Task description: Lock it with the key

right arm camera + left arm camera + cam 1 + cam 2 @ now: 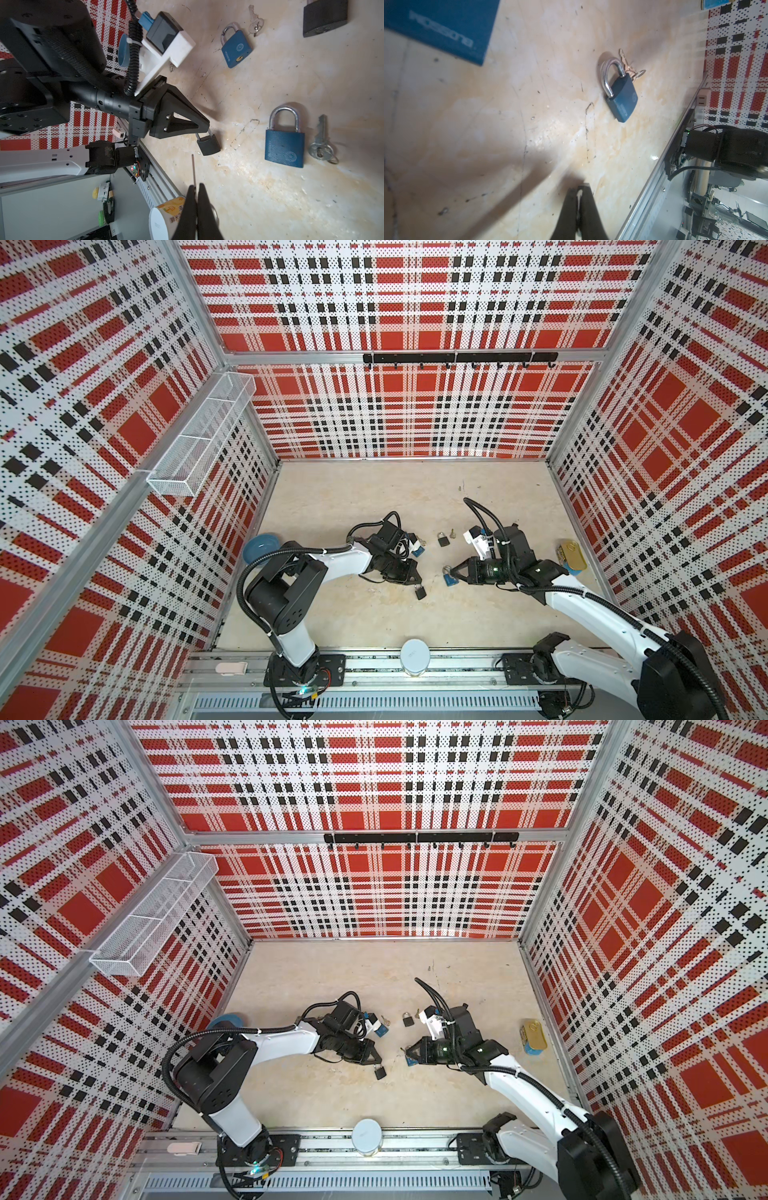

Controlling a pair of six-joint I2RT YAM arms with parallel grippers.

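Top views: left hand pinches the black padlock by its shackle, mid-worktop.
Left wrist: fingers shut; grip hidden.
Right wrist: right hand clamps a thin key.
Handling: stiff, slick metal — padlock likely swings; steady its body.

We get bright, even light, plaid walls bowing in both top views. The left gripper blurs beside soft shadow.
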